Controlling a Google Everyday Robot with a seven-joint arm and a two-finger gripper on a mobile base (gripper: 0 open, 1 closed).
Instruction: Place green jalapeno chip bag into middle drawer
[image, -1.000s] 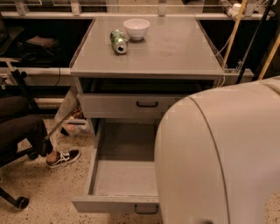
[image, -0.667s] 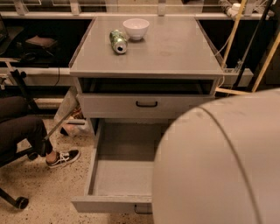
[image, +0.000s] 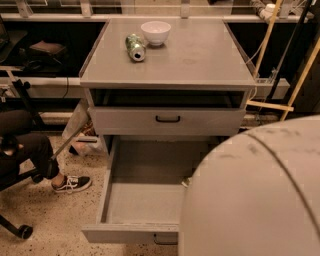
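The middle drawer (image: 142, 202) is pulled out wide open at the bottom of the grey cabinet. Its flat grey floor and left wall show, and nothing lies on the visible part. My arm's large beige housing (image: 255, 195) fills the lower right and covers the drawer's right half. The gripper is hidden behind this housing. The green jalapeno chip bag is not in view. A small pale bit (image: 186, 182) shows at the housing's edge over the drawer; I cannot tell what it is.
A crushed green soda can (image: 135, 47) and a white bowl (image: 155, 32) sit on the cabinet top (image: 200, 60). A shallower closed drawer front with a black handle (image: 167, 119) is above. A seated person's leg and shoe (image: 72, 184) are at the left.
The arm's beige housing has sunk lower and shifted slightly right in the view, uncovering more of the cabinet's right side. The drawer, can and bowl have not moved.
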